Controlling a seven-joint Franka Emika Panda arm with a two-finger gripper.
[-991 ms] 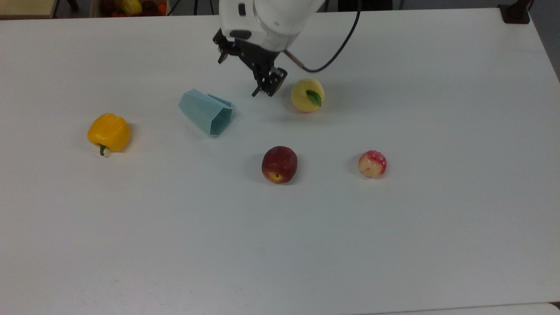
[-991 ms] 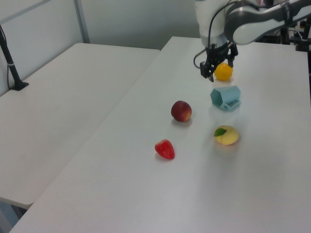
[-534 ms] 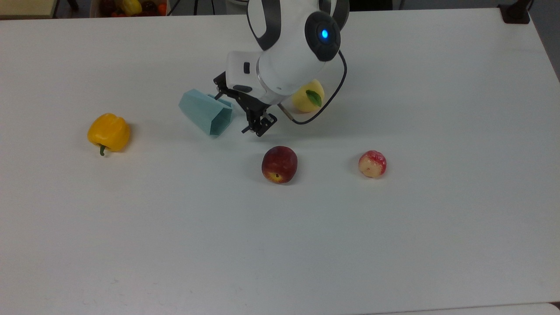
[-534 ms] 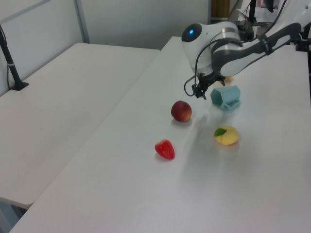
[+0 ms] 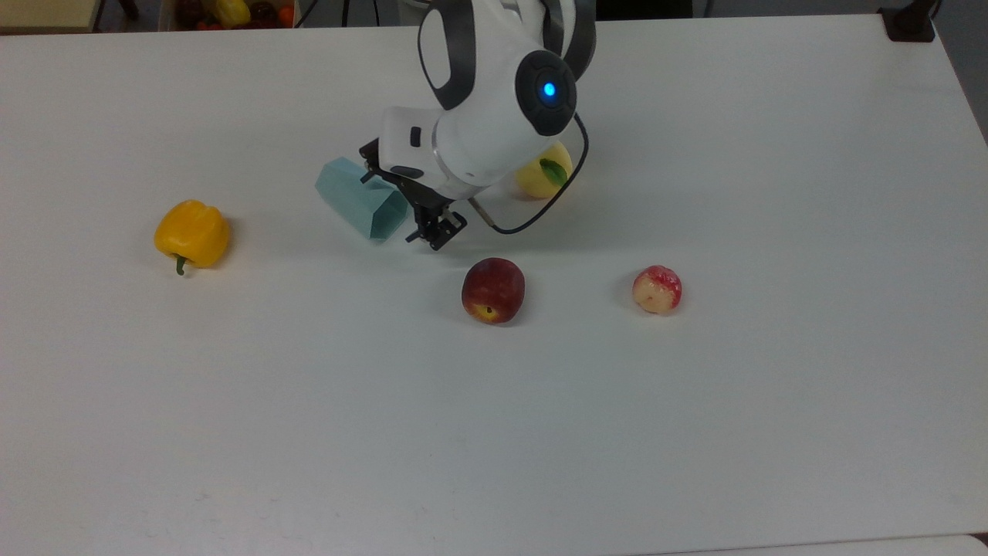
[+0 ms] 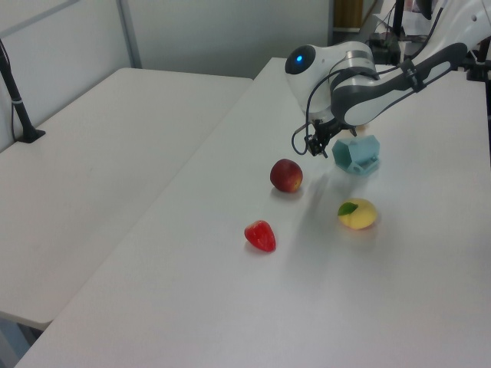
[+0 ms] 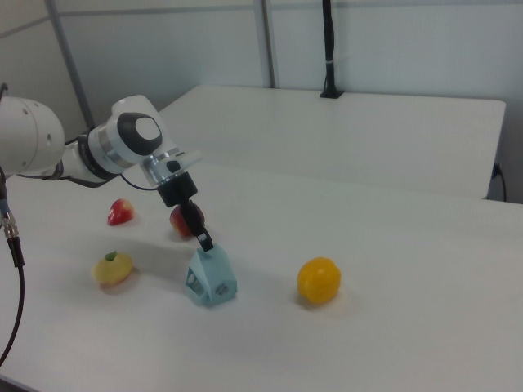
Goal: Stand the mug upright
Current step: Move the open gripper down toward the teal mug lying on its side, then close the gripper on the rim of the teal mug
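The mug (image 5: 361, 199) lies on its side on the white table (image 5: 695, 401), its hexagonal mouth turned toward the top view's lower right, and it has not shifted from where it lay a second ago. What has changed is the arm: a second ago the gripper (image 5: 432, 232) hung above the table between the mug and the yellow peach (image 5: 540, 174), well clear of both; half a second ago it had dropped to just beside the mug's rim, and now it has slid a little further toward the top view's left, so its tip sits right at the open mouth of the mug. In the right view the gripper (image 7: 202, 237) points down at the upper edge of the mug (image 7: 211, 278) and seems to touch it, though contact cannot be confirmed. In the left view the gripper (image 6: 315, 146) hangs just beside the mug (image 6: 356, 154). The fingers are spread. The arm's white wrist now covers part of the yellow peach in the top view. The yellow bell pepper (image 5: 192, 234), the dark red peach (image 5: 493, 290) and the small red-and-cream fruit (image 5: 657, 289) rest where they did before, well apart from the mug.
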